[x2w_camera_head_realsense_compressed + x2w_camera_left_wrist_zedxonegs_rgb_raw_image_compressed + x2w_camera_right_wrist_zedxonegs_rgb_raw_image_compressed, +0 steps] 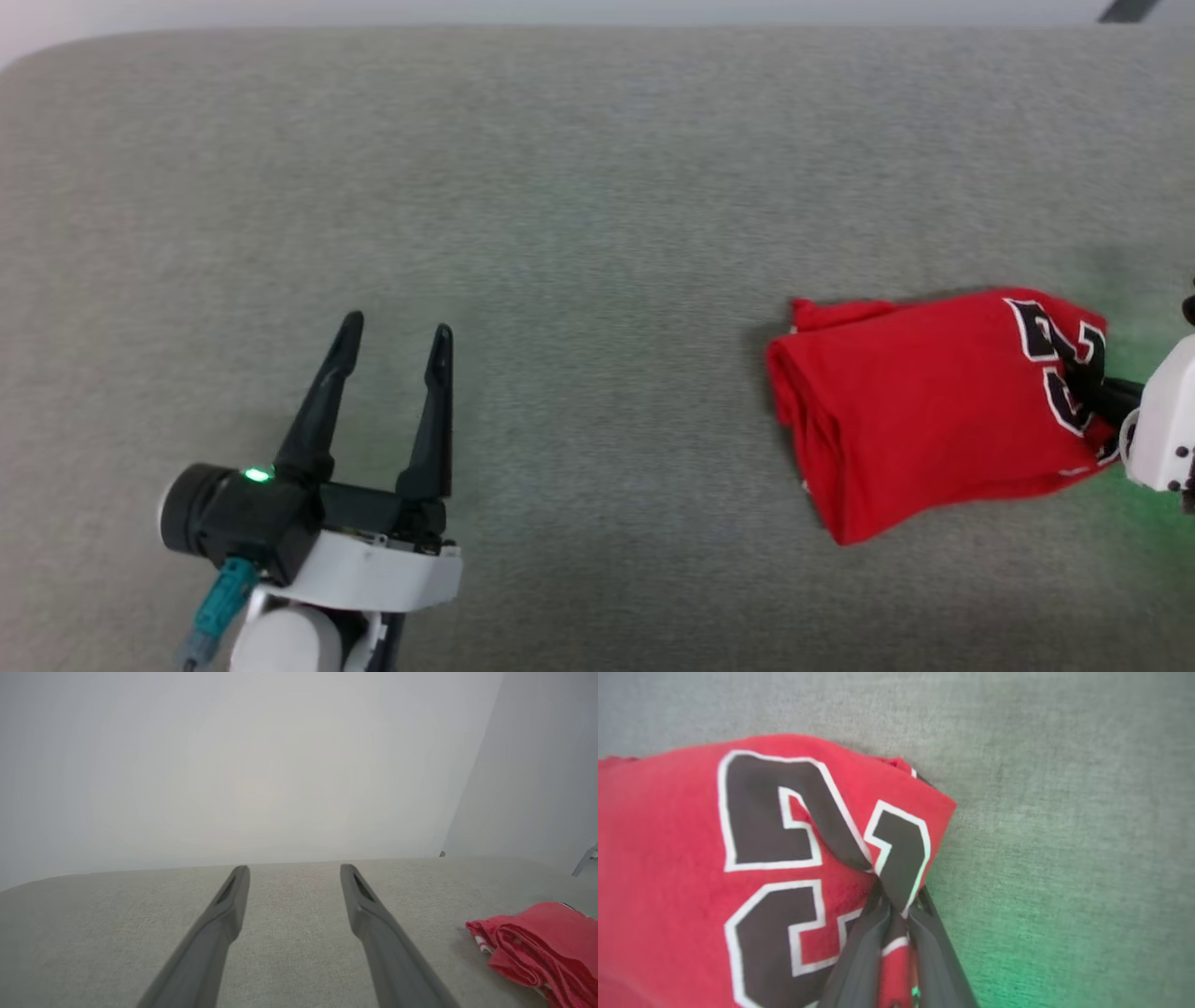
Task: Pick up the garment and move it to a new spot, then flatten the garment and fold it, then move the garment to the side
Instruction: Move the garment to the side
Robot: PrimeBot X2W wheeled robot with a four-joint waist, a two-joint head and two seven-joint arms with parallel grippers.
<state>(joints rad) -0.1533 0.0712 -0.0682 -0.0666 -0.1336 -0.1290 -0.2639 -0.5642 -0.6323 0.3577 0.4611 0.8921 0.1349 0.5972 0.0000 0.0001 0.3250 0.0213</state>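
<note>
The garment (915, 411) is a bright red shirt with large black, white-edged numerals, lying folded in a bundle on the grey cloth surface at the right. My right gripper (1088, 392) comes in from the right edge and is shut on the garment's right end. In the right wrist view its two dark fingers (864, 952) pinch a fold of the red garment (658, 858) beside the numerals. My left gripper (397, 341) stands open at the lower left, far from the garment, nothing between its fingers. In the left wrist view the garment (542, 947) lies off to the right.
The grey fabric surface (579, 187) stretches wide to the left and back of the garment. Its far edge meets a pale wall (261, 765). A green glow falls on the cloth beside my right wrist (1162, 429).
</note>
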